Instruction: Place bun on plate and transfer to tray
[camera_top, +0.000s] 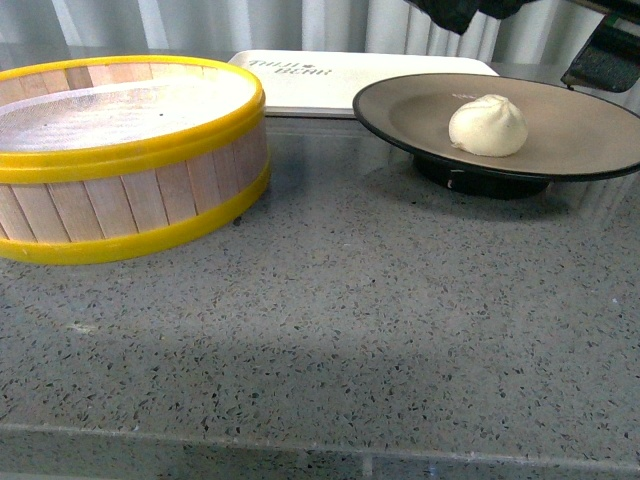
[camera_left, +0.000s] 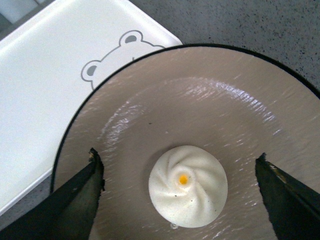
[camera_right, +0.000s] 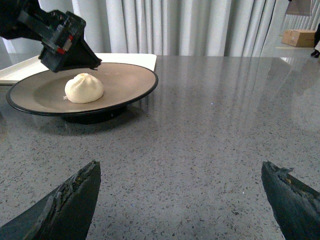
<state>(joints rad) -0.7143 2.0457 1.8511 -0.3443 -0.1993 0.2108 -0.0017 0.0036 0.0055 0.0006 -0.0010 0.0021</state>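
Though the bun sits on the plate, the plate itself stands on the grey speckled counter, its black foot down on the stone just in front of the tray and not on it. From the left wrist camera the bun lies a little off the middle of the brown plate, pleats swirling in to a small yellow dot. The left gripper hangs straight above it with its jaws spread wide, one dark finger out to each side of the bun, both clear of it, gripping nothing. Seen from the right wrist camera, that same gripper floats just over the bun without touching. The plate's rim hides one corner of the white tray in the left wrist view, cutting across a printed bear face; whether the rim really overhangs the tray or only lines up with it, I cannot tell. The right gripper is low over bare counter, well off to the side of the plate, and it too gapes wide — nothing between its fingers but stone. To the robot's left stands a wooden steamer basket with yellow bands, well apart from the plate. Pale curtains hang behind the counter.
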